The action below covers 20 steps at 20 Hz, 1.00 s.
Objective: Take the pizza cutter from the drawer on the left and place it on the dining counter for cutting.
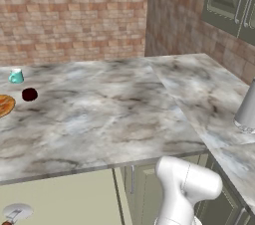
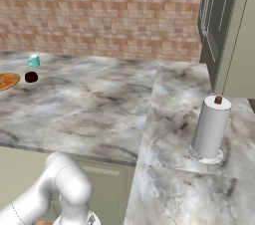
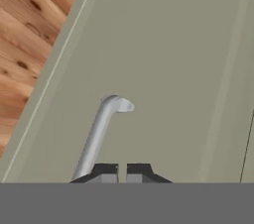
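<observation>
The pizza cutter (image 1: 16, 213) lies inside the open drawer (image 1: 64, 194), at its near left, silvery head up and reddish handle toward the frame edge. The drawer's pale inside shows just below the edge of the marble surface (image 1: 99, 119). To the drawer's right the white arm (image 1: 185, 189) bends downward below the surface edge. In the hand view, the claw (image 3: 122, 172) points at a sage-green cabinet front (image 3: 173, 69), its two tips drawn almost together with nothing between them. A silver bar handle (image 3: 99, 134) runs just left of the tips, and wooden floor (image 3: 30, 44) shows beyond the panel. On the far left of the surface stand a teal cup (image 1: 16, 75), a dark red ball (image 1: 30, 94) and a pizza (image 1: 4, 104). A paper towel roll (image 2: 210, 128) stands at the right, below the dark wall cabinets (image 2: 226, 30).
</observation>
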Tool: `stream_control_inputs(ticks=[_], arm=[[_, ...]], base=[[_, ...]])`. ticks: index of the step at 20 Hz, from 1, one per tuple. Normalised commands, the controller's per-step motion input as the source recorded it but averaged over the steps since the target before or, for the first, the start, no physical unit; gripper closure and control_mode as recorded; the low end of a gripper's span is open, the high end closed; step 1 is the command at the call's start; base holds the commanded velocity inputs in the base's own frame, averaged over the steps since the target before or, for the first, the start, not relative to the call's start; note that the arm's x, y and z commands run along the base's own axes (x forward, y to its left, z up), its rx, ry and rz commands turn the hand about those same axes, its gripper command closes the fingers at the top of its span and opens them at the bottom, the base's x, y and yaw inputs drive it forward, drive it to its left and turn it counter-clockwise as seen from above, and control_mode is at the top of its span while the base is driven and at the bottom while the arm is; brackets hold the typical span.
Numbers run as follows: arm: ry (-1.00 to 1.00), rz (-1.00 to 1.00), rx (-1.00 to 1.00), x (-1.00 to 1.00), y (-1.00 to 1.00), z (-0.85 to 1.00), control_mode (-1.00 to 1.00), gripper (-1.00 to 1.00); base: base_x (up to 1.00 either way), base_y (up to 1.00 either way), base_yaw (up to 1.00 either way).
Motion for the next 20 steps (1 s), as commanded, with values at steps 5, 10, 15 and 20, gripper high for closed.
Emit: stream_control_inputs(ticks=[5,10,15,20], arm=[[0.0,0.0,0.0,0.0,0.0,0.0,-1.0,-1.0],[0.0,0.0,0.0,-0.1,0.0,0.0,-1.0,-1.0],[0.0,0.0,0.0,-0.49,0.0,0.0,-1.0,-1.0],[0.0,-0.01,0.0,-0.68,0.0,0.17,-1.0,-1.0]], base=[[0.0,0.0,0.0],[0.0,0.0,0.0],[0.0,0.0,0.0],[0.0,0.0,0.0]])
